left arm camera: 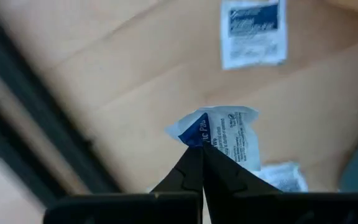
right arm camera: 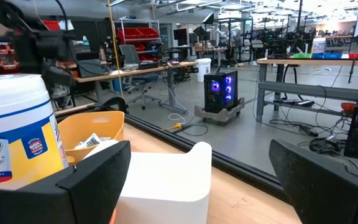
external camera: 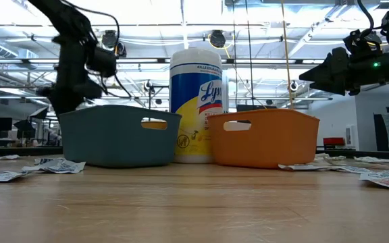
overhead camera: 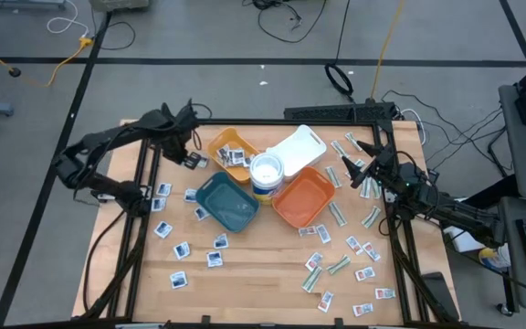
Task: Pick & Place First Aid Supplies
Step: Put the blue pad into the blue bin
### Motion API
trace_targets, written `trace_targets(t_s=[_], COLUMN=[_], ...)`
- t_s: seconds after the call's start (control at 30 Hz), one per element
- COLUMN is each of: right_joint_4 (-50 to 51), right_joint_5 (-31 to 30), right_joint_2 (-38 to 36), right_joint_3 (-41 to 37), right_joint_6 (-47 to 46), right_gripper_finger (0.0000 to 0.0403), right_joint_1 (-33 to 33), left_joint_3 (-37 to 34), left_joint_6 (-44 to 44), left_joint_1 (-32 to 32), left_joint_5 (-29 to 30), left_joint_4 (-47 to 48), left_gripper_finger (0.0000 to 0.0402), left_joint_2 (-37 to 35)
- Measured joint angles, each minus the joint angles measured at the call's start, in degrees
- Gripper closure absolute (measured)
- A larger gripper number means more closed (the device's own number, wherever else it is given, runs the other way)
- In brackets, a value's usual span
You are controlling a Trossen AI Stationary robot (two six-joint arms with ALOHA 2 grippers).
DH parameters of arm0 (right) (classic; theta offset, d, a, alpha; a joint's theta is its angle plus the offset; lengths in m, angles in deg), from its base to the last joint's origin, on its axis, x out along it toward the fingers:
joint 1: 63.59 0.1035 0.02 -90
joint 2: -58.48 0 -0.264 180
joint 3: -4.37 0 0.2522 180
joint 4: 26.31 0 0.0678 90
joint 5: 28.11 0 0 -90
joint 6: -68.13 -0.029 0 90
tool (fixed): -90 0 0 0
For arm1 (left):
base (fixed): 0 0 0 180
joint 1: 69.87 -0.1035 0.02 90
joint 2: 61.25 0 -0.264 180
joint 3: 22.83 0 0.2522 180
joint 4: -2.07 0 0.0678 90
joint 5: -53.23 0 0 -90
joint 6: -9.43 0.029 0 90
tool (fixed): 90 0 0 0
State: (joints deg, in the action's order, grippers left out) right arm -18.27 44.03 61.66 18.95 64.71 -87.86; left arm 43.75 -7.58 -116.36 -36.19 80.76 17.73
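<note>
The first aid supplies are small flat packets scattered over the wooden table (overhead camera: pixel 263 274): white-blue squares on the left (overhead camera: pixel 181 249), green-white strips and red-marked ones on the right (overhead camera: pixel 339 265). My left gripper (left arm camera: pixel 201 151) hangs over the table's far left, next to the yellow tray (overhead camera: pixel 217 143), shut on one white-blue packet (left arm camera: pixel 225 138). Two more packets (left arm camera: pixel 252 31) lie flat on the wood below it. My right gripper (right arm camera: pixel 210 186) waits open and level at the table's right side (overhead camera: pixel 362 172), touching nothing. My left gripper pinches the packet's blue-printed corner (left arm camera: pixel 194 134) between its two fingertips. The fingers point down from above. The packet is lifted clear of the table and sticks out past the fingertips, slightly crumpled.
In the middle stand a teal tray (overhead camera: pixel 226 203), an orange tray (overhead camera: pixel 304 199), a white tray (overhead camera: pixel 298 146) and a round wipes tub (overhead camera: pixel 266 174). The yellow tray holds some packets (overhead camera: pixel 236 155). Black frame rails (overhead camera: pixel 140 183) run along the table's sides.
</note>
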Motion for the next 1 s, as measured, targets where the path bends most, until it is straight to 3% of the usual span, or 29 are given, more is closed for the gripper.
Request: trace_targets(t_s=[0.3, 0.53, 0.73, 1.0], right_joint_4=[0.0, 0.0, 0.0, 0.0], right_joint_5=[0.0, 0.0, 0.0, 0.0], right_joint_2=[0.0, 0.0, 0.0, 0.0], right_joint_3=[0.0, 0.0, 0.0, 0.0], right_joint_6=[0.0, 0.0, 0.0, 0.0], right_gripper_finger=[0.0026, 0.0026, 0.0026, 0.0026], right_joint_1=[0.0, 0.0, 0.0, 0.0], left_joint_3=[1.3, 9.9, 17.8, 18.5], left_joint_6=[-4.0, -8.0, -9.5, -10.2], left_joint_1=[8.1, 20.3, 27.1, 35.0], left_joint_5=[-1.2, -0.7, -1.8, -2.8], left_joint_4=[1.9, 1.2, 2.1, 2.0], left_gripper_finger=[0.0401, 0.0401, 0.0401, 0.0401], left_joint_2=[-3.3, 1.9, 8.3, 13.4])
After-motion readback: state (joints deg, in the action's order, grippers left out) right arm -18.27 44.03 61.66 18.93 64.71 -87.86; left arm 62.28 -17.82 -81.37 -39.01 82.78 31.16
